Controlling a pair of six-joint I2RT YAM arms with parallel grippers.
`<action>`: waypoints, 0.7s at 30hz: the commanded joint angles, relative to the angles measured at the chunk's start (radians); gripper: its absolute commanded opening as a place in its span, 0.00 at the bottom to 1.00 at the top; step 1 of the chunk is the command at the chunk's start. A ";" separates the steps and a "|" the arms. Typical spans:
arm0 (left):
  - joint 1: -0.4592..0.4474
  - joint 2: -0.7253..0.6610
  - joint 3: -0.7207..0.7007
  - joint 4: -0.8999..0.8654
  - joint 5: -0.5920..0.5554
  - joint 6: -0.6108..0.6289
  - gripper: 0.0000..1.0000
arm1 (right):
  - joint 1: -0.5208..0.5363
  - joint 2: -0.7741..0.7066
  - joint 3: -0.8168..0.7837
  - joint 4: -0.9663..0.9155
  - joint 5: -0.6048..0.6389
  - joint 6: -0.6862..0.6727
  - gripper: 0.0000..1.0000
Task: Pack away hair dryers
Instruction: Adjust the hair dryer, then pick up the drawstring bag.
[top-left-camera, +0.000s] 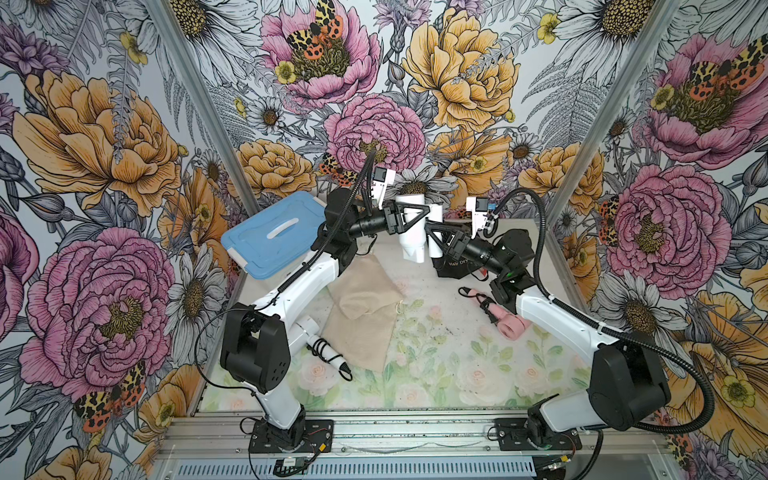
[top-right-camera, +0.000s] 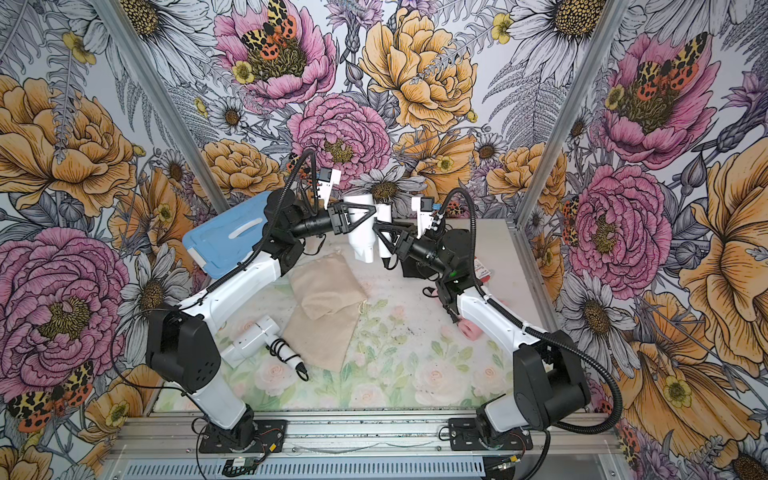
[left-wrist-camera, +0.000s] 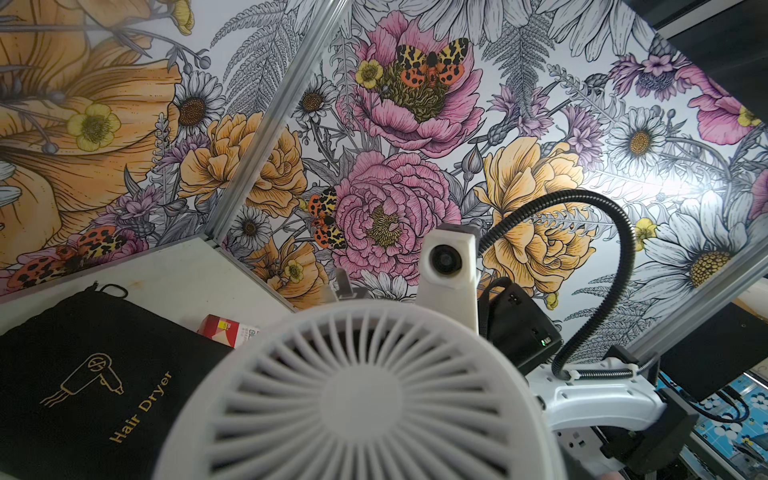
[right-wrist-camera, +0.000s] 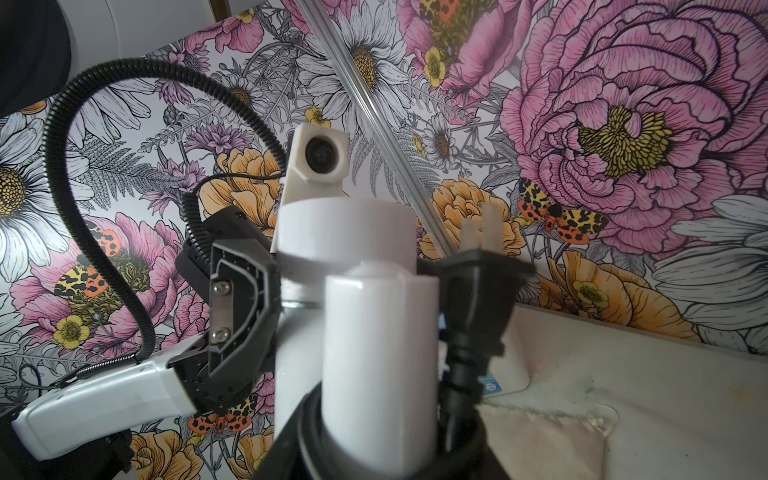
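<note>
White hair dryer hangs in the air over the back of the bench, near the black pouch. Right jaws clenched on its cord-wound handle; left jaws straddle its barrel, can't tell if gripping or loose. On the bench lies the pink hair dryer.

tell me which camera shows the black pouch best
The left wrist view: the black pouch lies close, its gold print readable. In both top views it is partly hidden by the right arm. The right wrist view shows none of it.
</note>
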 joint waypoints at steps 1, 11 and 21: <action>0.014 -0.054 0.025 -0.098 -0.078 0.103 0.89 | -0.019 -0.042 0.019 -0.058 0.075 -0.050 0.30; 0.060 -0.134 -0.014 -0.388 -0.353 0.278 0.97 | -0.131 -0.121 -0.056 -0.325 0.323 -0.190 0.27; -0.064 -0.004 0.071 -0.662 -0.630 0.518 0.96 | -0.333 -0.219 -0.148 -0.570 0.563 -0.209 0.24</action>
